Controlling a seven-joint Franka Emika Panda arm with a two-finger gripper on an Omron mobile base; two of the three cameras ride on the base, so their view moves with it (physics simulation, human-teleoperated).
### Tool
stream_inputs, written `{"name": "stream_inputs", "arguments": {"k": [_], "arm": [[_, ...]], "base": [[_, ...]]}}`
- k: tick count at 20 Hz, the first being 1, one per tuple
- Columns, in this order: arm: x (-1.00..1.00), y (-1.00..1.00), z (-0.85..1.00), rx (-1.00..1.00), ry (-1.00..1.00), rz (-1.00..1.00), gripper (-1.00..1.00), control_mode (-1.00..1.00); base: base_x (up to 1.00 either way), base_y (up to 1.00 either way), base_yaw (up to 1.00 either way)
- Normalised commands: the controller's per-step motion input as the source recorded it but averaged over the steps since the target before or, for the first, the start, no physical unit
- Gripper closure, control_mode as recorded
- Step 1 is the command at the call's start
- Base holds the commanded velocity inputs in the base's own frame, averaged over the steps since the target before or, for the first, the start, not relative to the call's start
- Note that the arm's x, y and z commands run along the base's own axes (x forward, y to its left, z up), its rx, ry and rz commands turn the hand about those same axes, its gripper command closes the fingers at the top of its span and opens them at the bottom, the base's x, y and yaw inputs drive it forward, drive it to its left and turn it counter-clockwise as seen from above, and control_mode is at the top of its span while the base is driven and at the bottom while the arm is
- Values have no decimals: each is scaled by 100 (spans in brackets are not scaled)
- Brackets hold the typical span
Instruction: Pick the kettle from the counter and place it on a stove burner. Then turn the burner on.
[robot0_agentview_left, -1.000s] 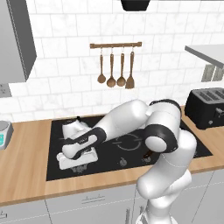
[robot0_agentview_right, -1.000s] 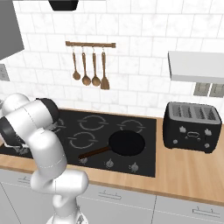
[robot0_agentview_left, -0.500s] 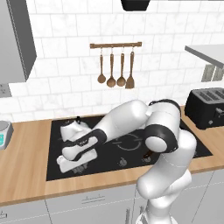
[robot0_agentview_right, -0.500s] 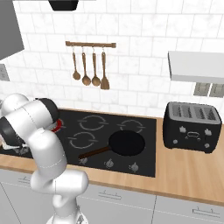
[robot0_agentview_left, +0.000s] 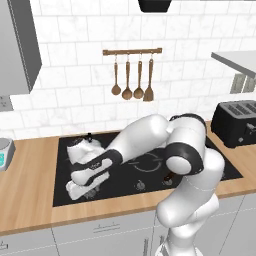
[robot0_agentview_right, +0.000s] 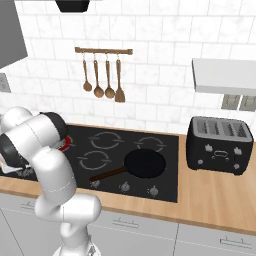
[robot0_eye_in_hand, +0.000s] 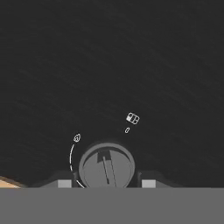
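The silver-grey kettle (robot0_agentview_left: 80, 151) with its black knob stands at the back left of the black cooktop (robot0_agentview_left: 145, 172), half hidden by my forearm. Whatever burner lies under it is hidden. A red glow (robot0_agentview_right: 63, 144) shows on the glass behind my arm. My gripper (robot0_agentview_left: 84, 186) is low over the cooktop's front left edge. In the hand view the gripper (robot0_eye_in_hand: 106, 183) is open around a round grey stove knob (robot0_eye_in_hand: 106, 162), one fingertip (robot0_eye_in_hand: 64, 183) on each side. The knob's pointer bar is slightly tilted. The wood-grain counter (robot0_agentview_left: 30, 197) lies to the left.
A black frying pan (robot0_agentview_right: 145, 163) sits on the front right burner, handle pointing left. More knobs (robot0_agentview_right: 125, 186) line the cooktop's front edge. A black toaster (robot0_agentview_right: 218, 145) stands on the right. Wooden utensils (robot0_agentview_left: 132, 80) hang on the wall. A small grey appliance (robot0_agentview_left: 4, 151) sits at the far left.
My hand has sunk slightly toward the cooktop's front edge. The kettle, pan and toaster stay where they were.
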Motion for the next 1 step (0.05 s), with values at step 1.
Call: {"name": "stream_inputs", "arguments": {"k": [1], "arm": [[-7,0,-4,0,0,21,100,-100]], "base": [[0,0,0]]}}
